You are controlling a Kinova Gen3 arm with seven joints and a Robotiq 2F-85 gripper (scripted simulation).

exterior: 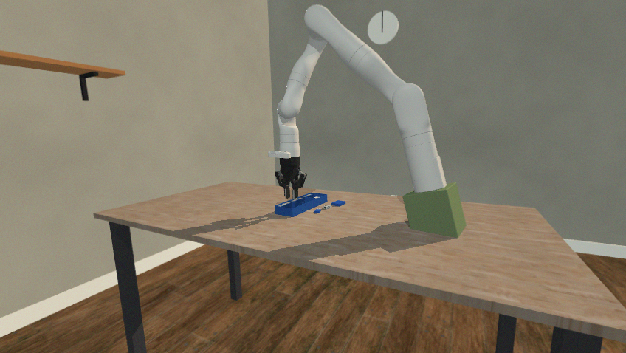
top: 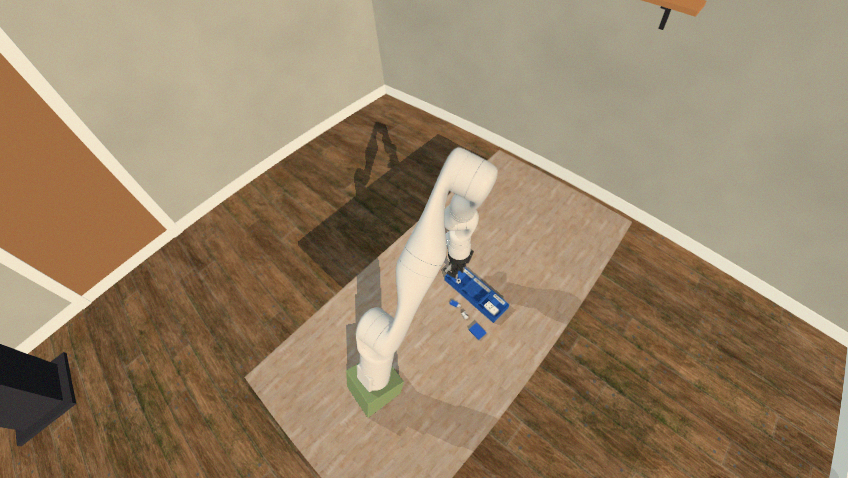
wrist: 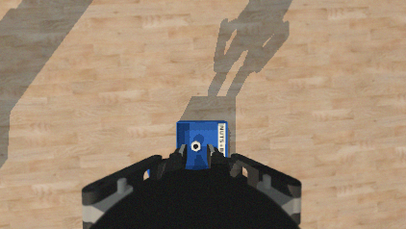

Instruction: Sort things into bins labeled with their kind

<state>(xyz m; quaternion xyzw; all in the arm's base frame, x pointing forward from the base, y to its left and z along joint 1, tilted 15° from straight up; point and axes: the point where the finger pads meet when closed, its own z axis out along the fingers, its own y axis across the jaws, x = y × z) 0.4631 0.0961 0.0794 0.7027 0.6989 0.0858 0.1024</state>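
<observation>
A row of joined blue bins (top: 479, 307) (exterior: 283, 211) stands on the table. The end bin (wrist: 202, 126) under my gripper has a label starting "NUTS" in the wrist view. A small white nut (top: 458, 280) (wrist: 191, 146) lies in it. My gripper (top: 456, 274) (exterior: 291, 195) (wrist: 196, 151) is partly open above this bin, holding nothing. A white block-like thing (top: 491, 307) (exterior: 316, 197) is in the bin at the other end. Beside the row lie a small blue thing (top: 454, 302) (exterior: 317, 211), a small whitish thing (top: 464, 314) (exterior: 326, 207) and a flat blue block (top: 476, 330) (exterior: 338, 203). The other labels are unreadable.
The wooden table (top: 552, 237) (exterior: 197, 206) carries the arm's green base block (top: 374, 400) (exterior: 433, 212). The loose things lie on the base side of the bins. Shadows of the arm fall across the table. A wall shelf (top: 676, 5) (exterior: 52, 63) is beyond the table.
</observation>
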